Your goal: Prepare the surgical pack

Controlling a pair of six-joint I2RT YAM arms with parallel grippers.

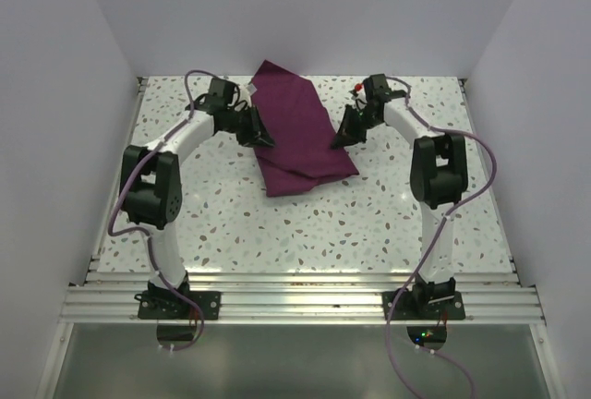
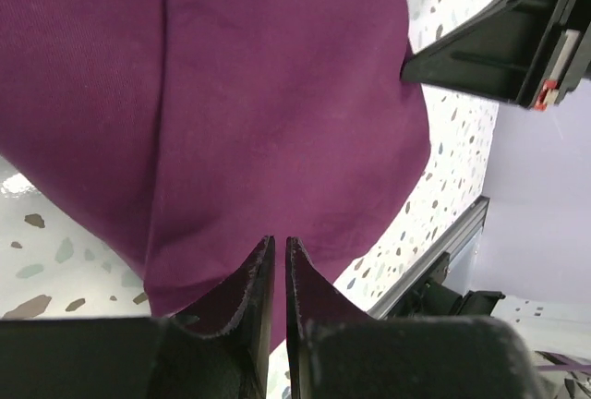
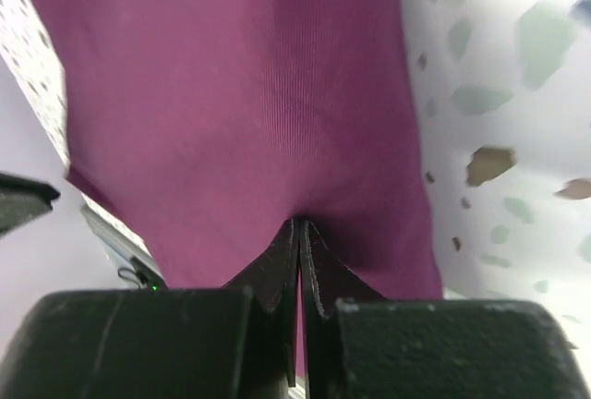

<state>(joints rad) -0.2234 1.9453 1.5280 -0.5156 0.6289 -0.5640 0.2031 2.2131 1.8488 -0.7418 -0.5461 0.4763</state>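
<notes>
At the near edge, the left arm (image 1: 152,187) and the right arm (image 1: 439,173) rise from their bases on a ribbed metal rail (image 1: 295,302). Both reach away over the speckled tabletop (image 1: 305,223).

Farther off, around the middle of the tabletop and running on to its far edge, lies the dark-purple cloth (image 1: 300,131). It is folded into a long slanted shape, with its near end lower right and its far corner up against the back wall (image 1: 305,11).

The left pincer (image 1: 254,126) sits at the cloth's left edge and the right pincer (image 1: 346,129) at its right edge, so the cloth lies between them.

In the left wrist view, the left pincer (image 2: 280,240) has its jaws drawn almost together, leaving a thin slit. The cloth (image 2: 277,94) fills that slit and spreads away from the tips, so it is pinched at its edge, with speckled tabletop (image 2: 37,251) beside it.

In the right wrist view, the right pincer (image 3: 300,223) is fully closed. Its tips meet on the cloth (image 3: 249,94), which puckers slightly where it is nipped, and bare tabletop (image 3: 517,94) shows to the right.
</notes>
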